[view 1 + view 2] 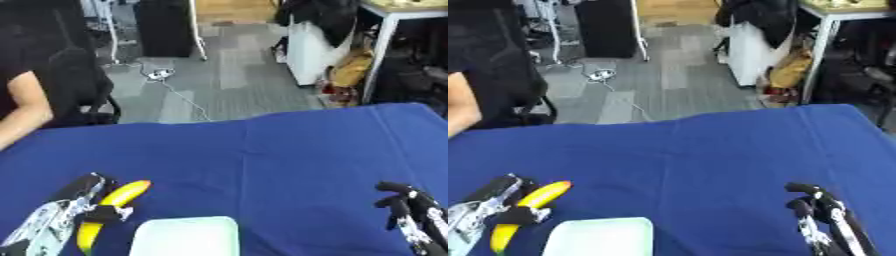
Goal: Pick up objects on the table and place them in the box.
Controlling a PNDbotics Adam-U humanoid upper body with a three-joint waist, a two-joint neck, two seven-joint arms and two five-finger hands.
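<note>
One banana [112,206] lies at the table's [289,155] near left, the left hand [66,212] curled round it beside the pale box [185,236]. The right hand [820,215], fingers relaxed, shows fuller in the right eye view.

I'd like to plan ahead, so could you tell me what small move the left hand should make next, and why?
Probably carry the banana rightward over the white box and release it. The left hand appears curled round the banana, right beside the box's left rim; the right hand sits idle at lower right.
</note>
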